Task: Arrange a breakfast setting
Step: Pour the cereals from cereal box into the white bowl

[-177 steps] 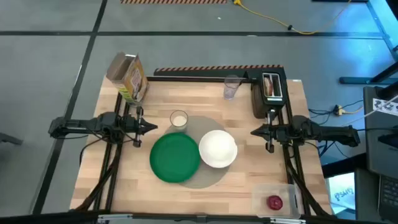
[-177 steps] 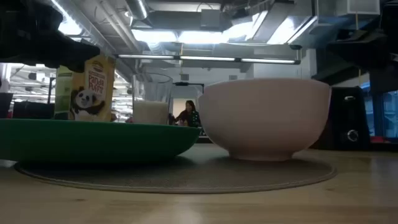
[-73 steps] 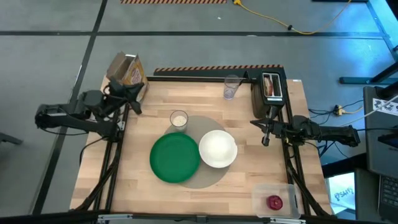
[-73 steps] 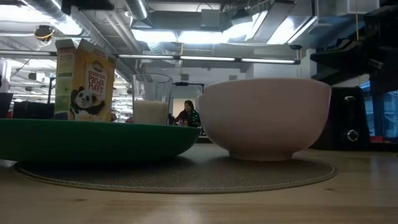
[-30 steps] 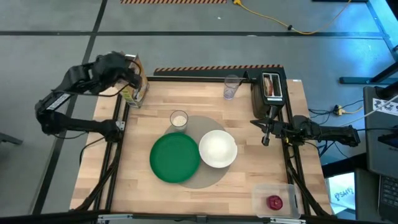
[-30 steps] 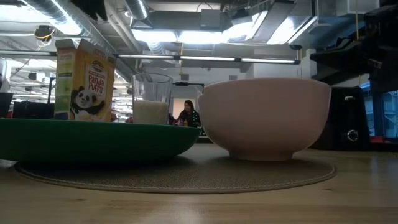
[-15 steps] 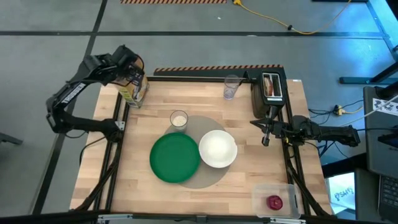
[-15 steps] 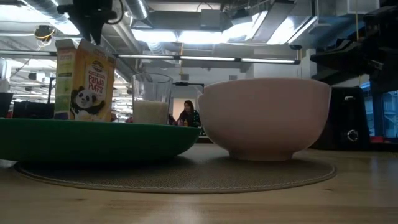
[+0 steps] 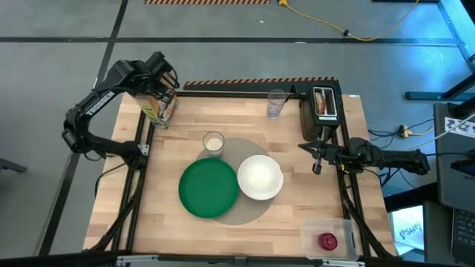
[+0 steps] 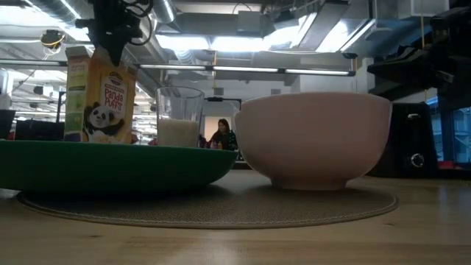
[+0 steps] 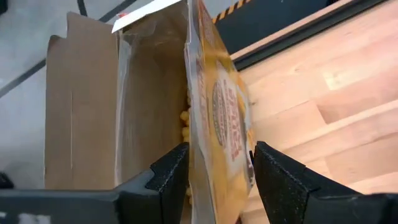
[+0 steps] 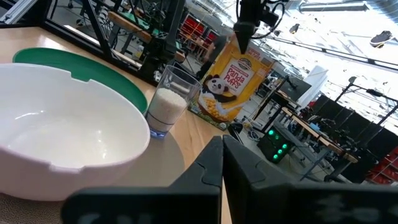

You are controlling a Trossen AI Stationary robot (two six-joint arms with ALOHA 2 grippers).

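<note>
Two glasses (one bowl, one plate)

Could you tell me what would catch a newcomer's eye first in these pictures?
Probably the left hand at the table's far left corner, its fingers straddling one wall of the open cereal box. Next, the green plate and white bowl side by side on the grey mat at the table's centre.

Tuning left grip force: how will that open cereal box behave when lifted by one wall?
The cereal box wall between the left gripper fingers is thin card, so it will likely flex. It looks light. Its top is open with cereal inside, so tilting could spill.
</note>
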